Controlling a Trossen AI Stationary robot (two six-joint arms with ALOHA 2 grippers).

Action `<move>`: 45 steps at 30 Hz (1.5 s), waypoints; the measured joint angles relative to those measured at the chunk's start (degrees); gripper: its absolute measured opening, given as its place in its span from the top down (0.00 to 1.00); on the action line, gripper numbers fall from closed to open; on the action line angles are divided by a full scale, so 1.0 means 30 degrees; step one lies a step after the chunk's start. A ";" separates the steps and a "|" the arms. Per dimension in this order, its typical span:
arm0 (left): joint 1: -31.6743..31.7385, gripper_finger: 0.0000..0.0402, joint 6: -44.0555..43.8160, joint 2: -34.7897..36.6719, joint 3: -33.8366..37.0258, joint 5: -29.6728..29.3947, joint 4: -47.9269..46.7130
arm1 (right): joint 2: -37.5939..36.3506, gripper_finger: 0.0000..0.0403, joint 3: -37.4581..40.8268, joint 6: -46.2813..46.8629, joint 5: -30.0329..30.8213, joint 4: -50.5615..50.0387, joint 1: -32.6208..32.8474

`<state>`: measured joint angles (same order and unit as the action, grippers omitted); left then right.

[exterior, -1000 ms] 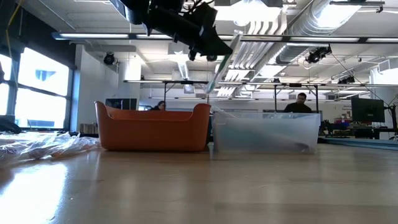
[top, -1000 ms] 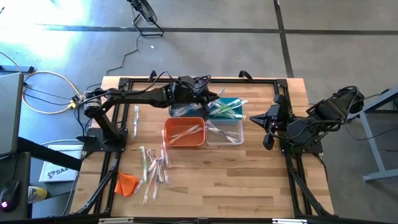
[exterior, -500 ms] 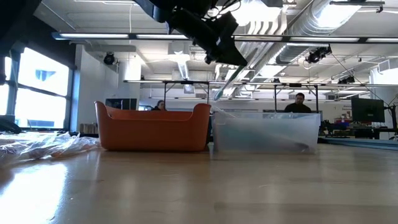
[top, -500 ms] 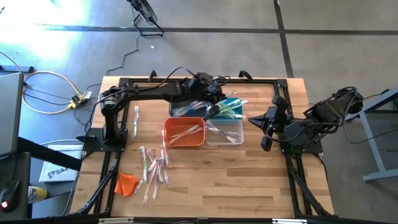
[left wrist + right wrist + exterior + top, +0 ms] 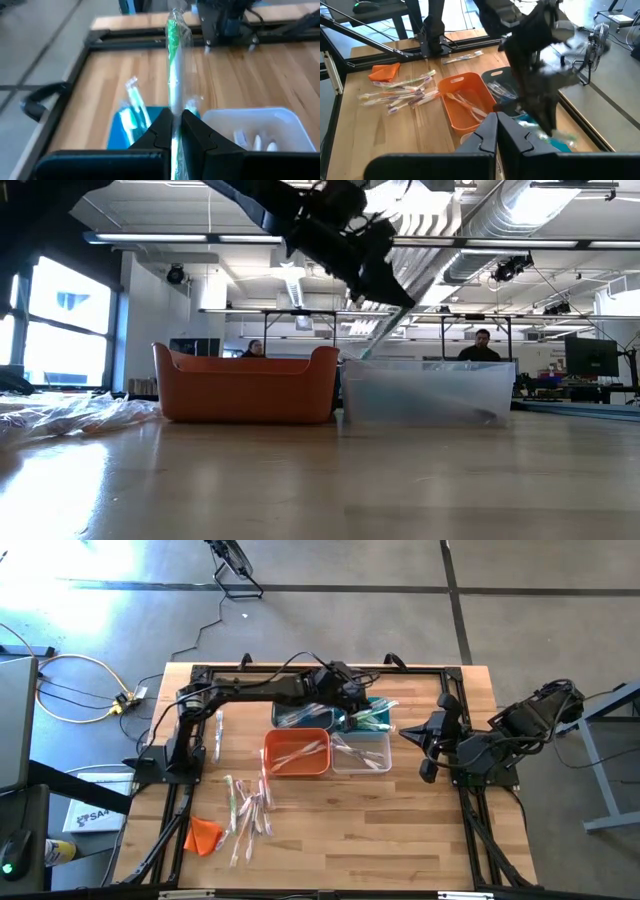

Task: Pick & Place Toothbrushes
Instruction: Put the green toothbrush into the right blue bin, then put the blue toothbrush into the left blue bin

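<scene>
The high view is showing the left arm reaching far across the table (image 5: 400,830), with the left gripper (image 5: 352,706) hanging over the teal bin (image 5: 385,706) at the far side. Its fingers are pressing together on a green-handled toothbrush (image 5: 174,65) in a clear wrapper, and in the left wrist view this toothbrush is sticking out straight past the fingertips (image 5: 162,131). In the low view the same toothbrush (image 5: 380,340) is slanting down from the gripper (image 5: 392,298) toward the clear bin (image 5: 430,392), and I cannot tell if its lower end is touching anything.

Some toothbrushes are already lying in the teal bin, and others are lying in the dark grey bin (image 5: 288,718) to its left. The orange bin (image 5: 296,753) and the clear bin (image 5: 362,752) are standing side by side nearer, each with a few toothbrushes inside. A loose pile of toothbrushes (image 5: 248,812) is lying on the wood near the left side, one single toothbrush (image 5: 218,732) is lying further back by the left arm's base, and an orange cloth (image 5: 204,835) is resting beside the pile.

The right gripper (image 5: 432,738) is waiting at the right edge of the table, its fingers closed together and holding nothing. In the low view two people (image 5: 482,346) are sitting far behind the table.
</scene>
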<state>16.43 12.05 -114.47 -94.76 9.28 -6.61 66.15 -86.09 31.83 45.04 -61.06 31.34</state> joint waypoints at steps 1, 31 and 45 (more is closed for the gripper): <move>-0.0025 0.97 -0.0014 -0.0217 0.0000 0.0027 -0.0067 | 0.0000 0.99 0.0002 0.0000 0.0000 0.0007 -0.0001; -0.0119 0.70 0.1334 -0.0950 0.0015 -0.1569 0.0161 | -0.0007 1.00 0.0002 0.0007 -0.0007 0.0000 -0.0001; -0.0098 0.61 -0.2794 -0.0275 0.0036 -0.2467 -0.0165 | -0.0007 0.99 0.0002 0.0007 -0.0080 0.0000 0.0006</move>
<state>16.14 3.67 -115.29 -94.65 1.88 -7.11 66.13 -86.08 31.86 44.80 -61.06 31.35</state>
